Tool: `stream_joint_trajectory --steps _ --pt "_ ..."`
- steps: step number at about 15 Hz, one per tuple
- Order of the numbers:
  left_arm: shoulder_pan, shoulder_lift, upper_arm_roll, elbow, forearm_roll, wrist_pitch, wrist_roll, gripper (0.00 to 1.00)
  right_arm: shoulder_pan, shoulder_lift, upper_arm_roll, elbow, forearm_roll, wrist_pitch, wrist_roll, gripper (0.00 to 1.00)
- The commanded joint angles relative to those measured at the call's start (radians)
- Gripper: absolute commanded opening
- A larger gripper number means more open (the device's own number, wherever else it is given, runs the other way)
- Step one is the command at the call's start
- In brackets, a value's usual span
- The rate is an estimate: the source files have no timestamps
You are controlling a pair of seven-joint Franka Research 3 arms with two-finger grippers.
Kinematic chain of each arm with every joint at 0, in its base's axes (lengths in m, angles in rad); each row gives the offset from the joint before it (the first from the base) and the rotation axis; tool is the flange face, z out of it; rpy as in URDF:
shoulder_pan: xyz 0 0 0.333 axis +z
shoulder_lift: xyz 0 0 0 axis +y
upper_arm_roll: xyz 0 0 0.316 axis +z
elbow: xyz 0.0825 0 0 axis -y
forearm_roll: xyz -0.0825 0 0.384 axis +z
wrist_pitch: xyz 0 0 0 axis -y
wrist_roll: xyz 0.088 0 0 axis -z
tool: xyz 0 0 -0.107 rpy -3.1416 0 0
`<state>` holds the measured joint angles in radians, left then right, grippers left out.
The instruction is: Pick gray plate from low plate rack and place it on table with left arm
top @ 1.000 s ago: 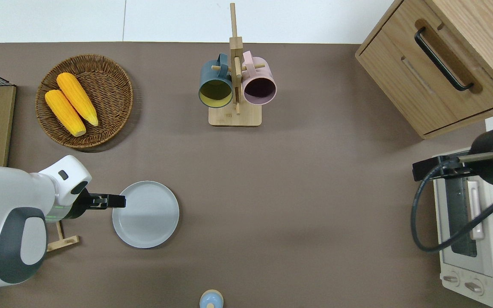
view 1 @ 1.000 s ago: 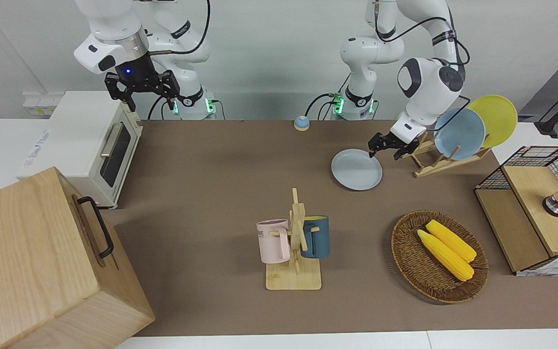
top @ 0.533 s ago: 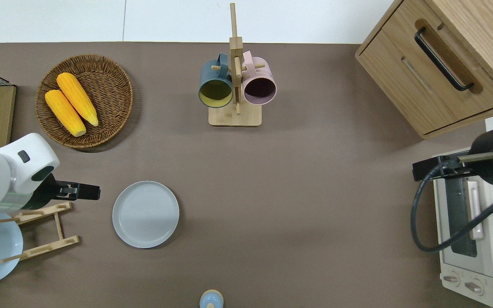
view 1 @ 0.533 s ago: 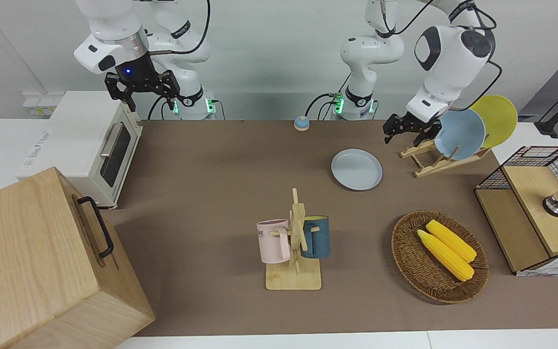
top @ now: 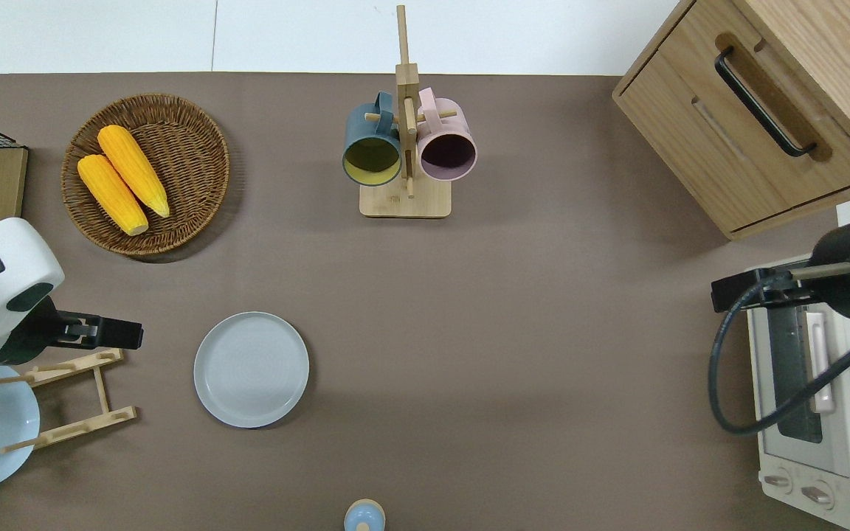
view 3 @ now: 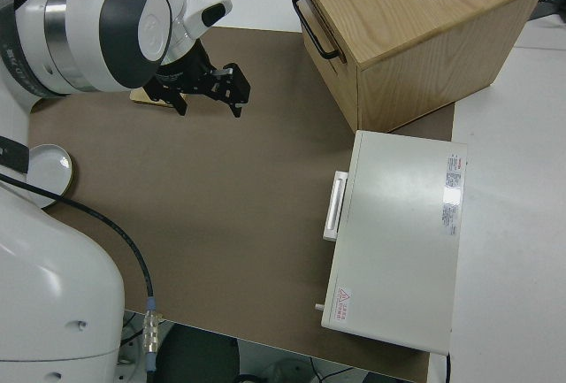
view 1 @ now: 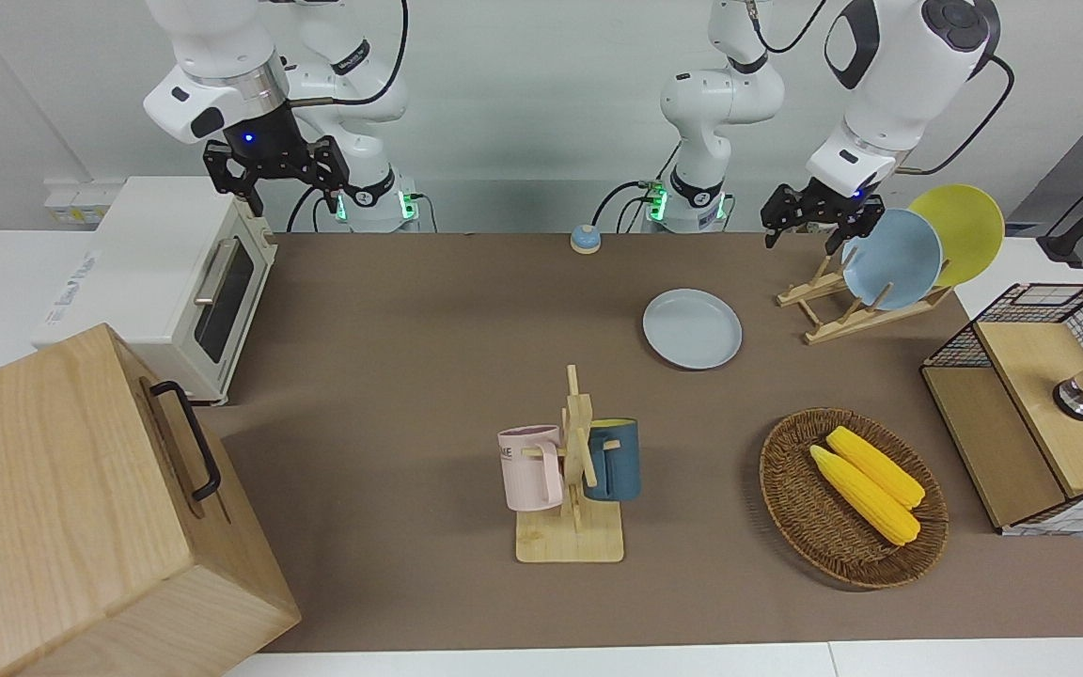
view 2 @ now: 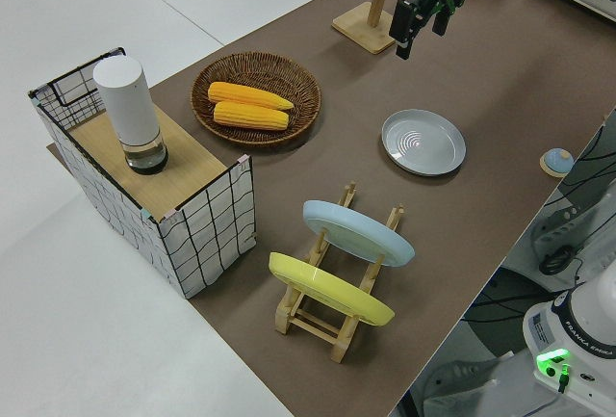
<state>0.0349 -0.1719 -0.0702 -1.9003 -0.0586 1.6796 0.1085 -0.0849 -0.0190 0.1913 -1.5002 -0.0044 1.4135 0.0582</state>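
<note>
Gray plate (top: 251,369) lies flat on the table (top: 513,310); left gripper's (top: 128,335) fingers open, empty.

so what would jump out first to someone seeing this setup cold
Probably the two yellow corn cobs in the wicker basket toward the left arm's end of the table. Next, the light blue plate and yellow plate leaning in the low plate rack, with the gray plate lying flat beside it. The left gripper is raised, holding nothing; the right arm is parked.
</note>
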Motion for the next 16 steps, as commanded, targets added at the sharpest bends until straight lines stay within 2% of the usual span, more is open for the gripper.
stream_joint_trajectory --steps 1,6,16 --pt "-0.01 -0.014 -0.01 0.017 0.075 -0.029 0.037 0.99 -0.007 -0.002 0.007 0.006 0.007 -0.014 0.0 0.99" --pt "-0.003 -0.017 0.003 0.052 0.08 -0.104 0.131 0.99 -0.007 -0.002 0.005 0.006 0.007 -0.014 -0.001 0.99" --pt "0.0 -0.023 0.006 0.053 0.079 -0.107 0.129 0.99 -0.007 -0.002 0.005 0.006 0.007 -0.014 0.0 0.99"
